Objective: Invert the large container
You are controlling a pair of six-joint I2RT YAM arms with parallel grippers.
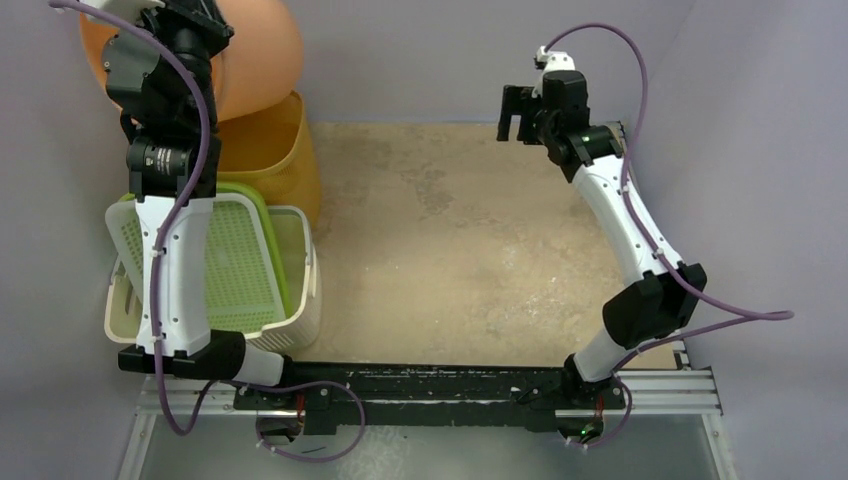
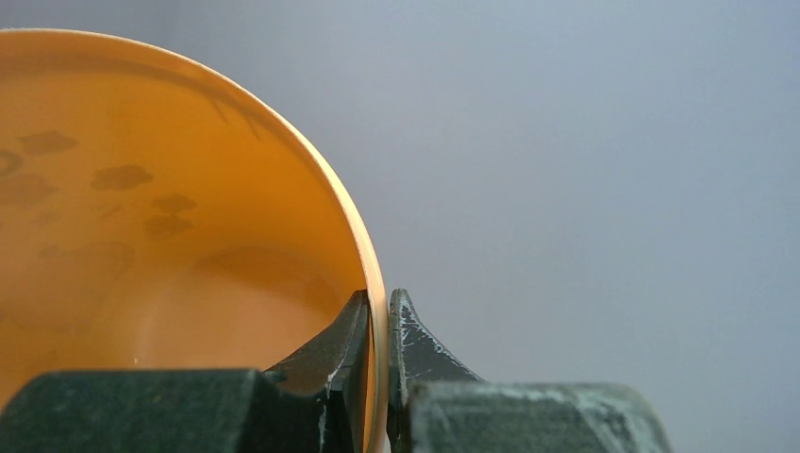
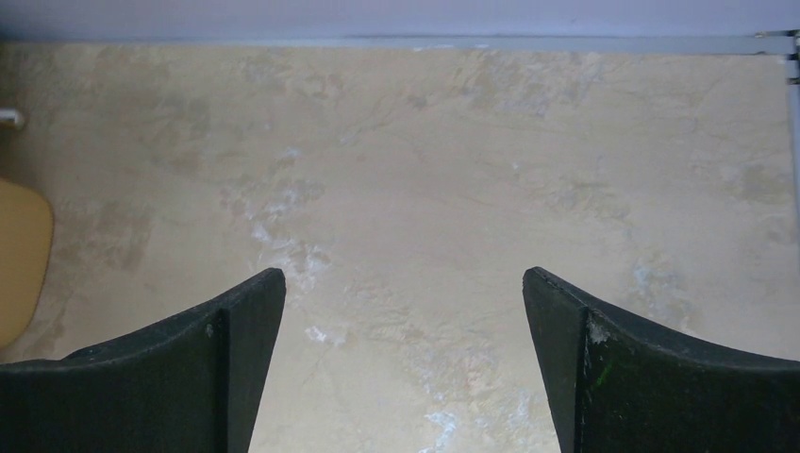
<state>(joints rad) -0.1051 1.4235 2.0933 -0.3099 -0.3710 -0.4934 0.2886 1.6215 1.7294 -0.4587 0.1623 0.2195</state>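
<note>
1. Progress, judged from the top view: we are seeing the large orange container (image 1: 255,60) held up off the counter (image 1: 470,240) at the far left corner. It is hanging above a yellow basket (image 1: 280,160), and the left arm (image 1: 180,270) is reaching up to it. Its smooth rounded outside is facing the camera, so we are judging the turn as partly made, not finished. The right end effector (image 1: 517,120) is hovering well apart over the far side of the counter. A white basket (image 1: 300,300) carrying a green perforated tray (image 1: 240,260) is sitting under the left arm.

2. In the left wrist view, the left end effector (image 2: 377,307) is pinching the container's thin rim. One finger is inside the wall and one outside, closed down almost completely on it. We are looking into the hollow, with only a grey wall (image 2: 613,142) behind. No counter is showing here, so we are not able to tell from this view how far the container is tipped.

3. In the right wrist view, the right end effector's fingers are standing wide apart and gripping nothing, with the counter below them. A yellow sliver (image 3: 19,255) is showing at the left edge; we are not able to tell what it is. We are judging that the rest of the rotation, the lowering mouth-down onto the counter and the release are all left to do.
</note>
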